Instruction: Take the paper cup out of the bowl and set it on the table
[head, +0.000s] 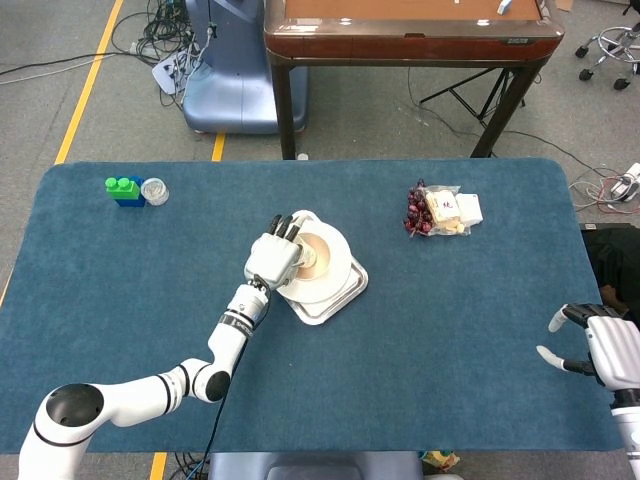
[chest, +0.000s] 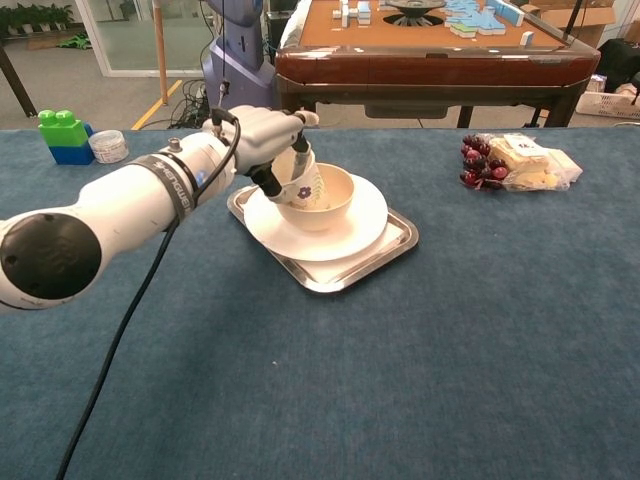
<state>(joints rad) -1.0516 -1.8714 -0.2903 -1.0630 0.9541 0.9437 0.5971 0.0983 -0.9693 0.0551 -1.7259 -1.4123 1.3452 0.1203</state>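
Note:
A white paper cup (chest: 303, 183) with a small dark print leans to the left inside the cream bowl (chest: 335, 203), against the bowl's left rim. The bowl stands on a white plate (chest: 368, 226) in a metal tray (chest: 398, 247). My left hand (chest: 262, 140) grips the cup at its rim from the left. From above, this hand (head: 273, 260) covers the left side of the cup (head: 306, 258) and the bowl (head: 325, 256). My right hand (head: 600, 348) hangs off the table's right edge with its fingers apart, holding nothing.
Green and blue blocks (chest: 62, 135) and a small clear tub (chest: 108, 146) sit at the far left. Grapes with a snack bag (chest: 515, 160) lie at the far right. A brown table (chest: 430, 55) stands behind the blue table (chest: 400, 380).

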